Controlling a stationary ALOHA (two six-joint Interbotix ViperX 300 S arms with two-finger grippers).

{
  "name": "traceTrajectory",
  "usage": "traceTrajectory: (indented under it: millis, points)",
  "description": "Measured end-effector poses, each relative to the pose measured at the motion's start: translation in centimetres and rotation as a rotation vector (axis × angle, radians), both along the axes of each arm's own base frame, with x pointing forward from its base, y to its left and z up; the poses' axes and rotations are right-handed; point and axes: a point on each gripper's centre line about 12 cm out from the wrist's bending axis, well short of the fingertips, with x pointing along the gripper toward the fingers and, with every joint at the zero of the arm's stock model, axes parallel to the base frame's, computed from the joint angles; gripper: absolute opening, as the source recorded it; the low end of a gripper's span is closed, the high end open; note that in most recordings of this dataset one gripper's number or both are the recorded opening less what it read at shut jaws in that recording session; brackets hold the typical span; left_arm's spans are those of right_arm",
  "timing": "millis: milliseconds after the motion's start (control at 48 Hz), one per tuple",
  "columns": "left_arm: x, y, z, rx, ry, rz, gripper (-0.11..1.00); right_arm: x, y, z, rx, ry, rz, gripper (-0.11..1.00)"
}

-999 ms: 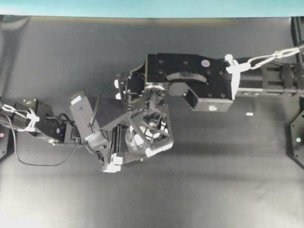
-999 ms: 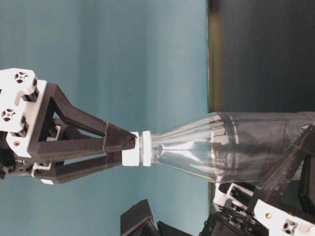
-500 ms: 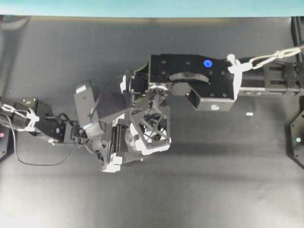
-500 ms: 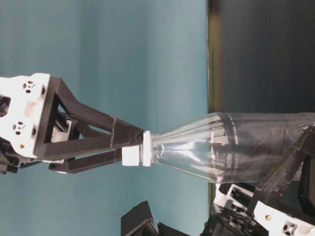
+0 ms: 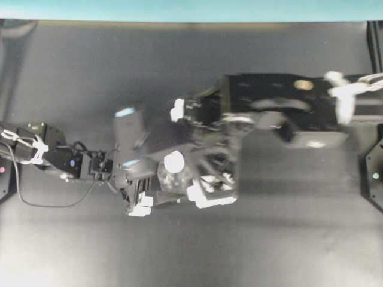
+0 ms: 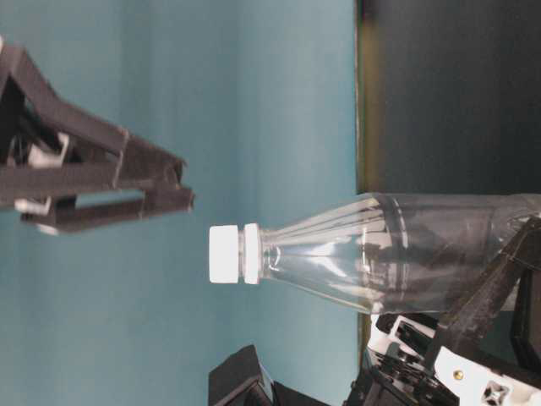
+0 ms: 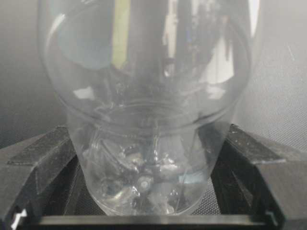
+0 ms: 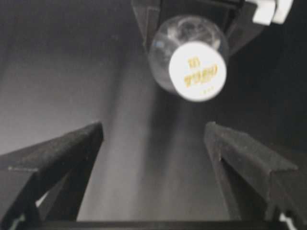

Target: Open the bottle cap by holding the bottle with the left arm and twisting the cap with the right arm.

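Where the overhead view is looking straight down on the dark counter [image 5: 179, 251], the bottle [image 5: 172, 178] is standing upright near the middle, its white cap [image 5: 174, 161] showing as a pale disc. The left pincer [image 5: 151, 194] is clasping the bottle's body from the left side, while the left arm [image 5: 54, 158] is stretching in from the left edge. The right arm [image 5: 281, 110] is appearing blurred, and its pincer [image 5: 212, 185] is hanging to the right of the cap, not touching it.

In the table-level view, which is lying on its side, the bottle [image 6: 372, 262] is pointing its cap [image 6: 233, 254] toward the left. The right pincer [image 6: 182, 188] is sitting apart from the cap, with a clear gap between them.

In the left wrist view, the bottle [image 7: 148, 120] is filling the frame, and the black fingers [image 7: 38, 158] are pressing against its lower body on both sides.

In the right wrist view, the fingers [image 8: 72, 143] are standing spread wide and holding nothing. The cap [image 8: 197, 71], bearing faint yellow print, is sitting beyond them at the upper right, on the bottle [image 8: 165, 43].
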Motion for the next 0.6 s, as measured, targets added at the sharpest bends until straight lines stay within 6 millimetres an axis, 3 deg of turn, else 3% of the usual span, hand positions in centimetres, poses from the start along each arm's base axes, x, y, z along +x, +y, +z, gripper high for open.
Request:
traceTrajectory:
  millis: [62, 187, 604]
  points:
    - [0.0, 0.1, 0.0, -0.001, 0.0, 0.004, 0.84, -0.7, -0.2, 0.0, 0.008, -0.027, -0.022, 0.82]
    - [0.2, 0.2, 0.1, -0.005, 0.003, 0.007, 0.97, -2.0, -0.6, 0.0, 0.032, -0.074, -0.084, 0.82]
    - [0.4, 0.3, 0.3, -0.016, 0.025, 0.016, 0.95, -8.4, -2.0, 0.1, 0.119, -0.252, -0.258, 0.82]
